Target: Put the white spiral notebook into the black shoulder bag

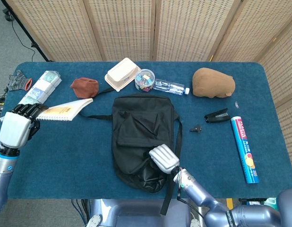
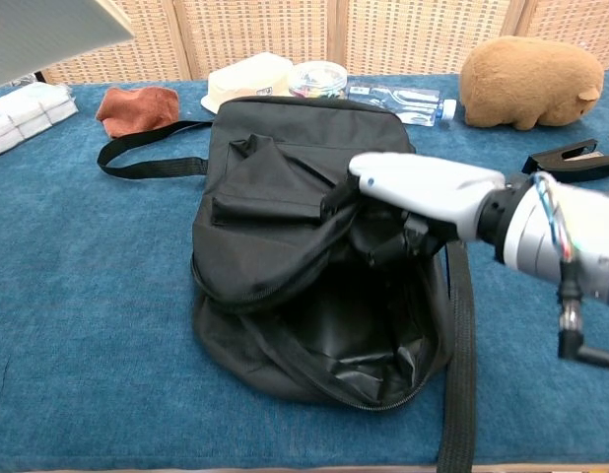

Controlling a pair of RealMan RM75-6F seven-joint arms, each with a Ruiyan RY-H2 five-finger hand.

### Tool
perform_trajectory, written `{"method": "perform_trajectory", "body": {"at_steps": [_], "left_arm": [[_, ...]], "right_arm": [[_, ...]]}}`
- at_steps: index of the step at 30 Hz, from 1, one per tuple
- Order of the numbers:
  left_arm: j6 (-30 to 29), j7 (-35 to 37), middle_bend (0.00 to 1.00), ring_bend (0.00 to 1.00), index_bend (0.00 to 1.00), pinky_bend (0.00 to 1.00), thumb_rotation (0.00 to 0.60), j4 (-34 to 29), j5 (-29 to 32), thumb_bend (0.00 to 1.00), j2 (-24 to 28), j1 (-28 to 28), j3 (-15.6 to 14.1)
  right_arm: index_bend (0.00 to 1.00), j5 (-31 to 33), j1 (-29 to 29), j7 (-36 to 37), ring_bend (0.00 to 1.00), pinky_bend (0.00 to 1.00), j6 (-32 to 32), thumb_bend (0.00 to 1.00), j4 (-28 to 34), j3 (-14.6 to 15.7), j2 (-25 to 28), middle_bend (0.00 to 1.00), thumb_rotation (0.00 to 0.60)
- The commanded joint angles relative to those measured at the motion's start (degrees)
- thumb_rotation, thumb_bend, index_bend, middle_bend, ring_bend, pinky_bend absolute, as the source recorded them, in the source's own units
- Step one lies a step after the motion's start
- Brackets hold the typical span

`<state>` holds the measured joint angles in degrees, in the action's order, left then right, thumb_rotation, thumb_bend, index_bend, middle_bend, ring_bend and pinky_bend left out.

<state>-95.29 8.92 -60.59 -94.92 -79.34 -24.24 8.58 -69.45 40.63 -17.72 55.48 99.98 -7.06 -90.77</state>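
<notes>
In the chest view our left hand is out of frame; only a pale grey corner of the white spiral notebook (image 2: 48, 34) cuts into the top left. Our right hand's fingers (image 2: 383, 241) are partly hidden by folds of black fabric.

From the head view, the notebook (image 1: 64, 109) has a pale cover with an orange-printed strip and hangs tilted over the left part of the table, gripped at its left end by our left hand (image 1: 16, 126).

The black shoulder bag (image 1: 143, 139) lies mid-table, its near end unzipped and gaping. Our right hand (image 1: 163, 159) grips the upper flap, lifting it to show a dark lining.

Between notebook and bag there is bare blue table (image 1: 65, 156). The bag's strap (image 1: 94, 116) loops out toward the notebook's right end.
</notes>
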Motion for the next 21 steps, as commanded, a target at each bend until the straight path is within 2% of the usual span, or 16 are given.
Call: {"method": "perform_trajectory", "body": {"at_steps": [1,8,21], "left_arm": [[-4.4,4.6,0.69,0.51,0.75,0.67,0.6,4.5,-2.7,0.9,-2.8,-0.2,-0.5],[-12.4,12.6,0.7,0.51,0.75,0.67,0.6,11.1,-5.5,0.9,-6.4,0.2,-1.2],[-27.0,24.1,0.72,0.53,0.79,0.68,0.6,21.1,-9.7,0.9,-13.6,-0.7,-2.0]], "right_arm": [[0.59,1.6,-0.7,6.3,0.45,0.53,-0.1,0.77,0.3,-3.2,1.3,0.55,0.6],[0.59,9.9,-0.4,12.1,0.45,0.53,-2.0,0.78,2.0,-8.3,3.7,0.56,0.6],[0.61,24.7,2.5,17.3,0.46,0.53,-9.1,0.86,3.6,-13.6,9.5,0.57,0.6]]}}
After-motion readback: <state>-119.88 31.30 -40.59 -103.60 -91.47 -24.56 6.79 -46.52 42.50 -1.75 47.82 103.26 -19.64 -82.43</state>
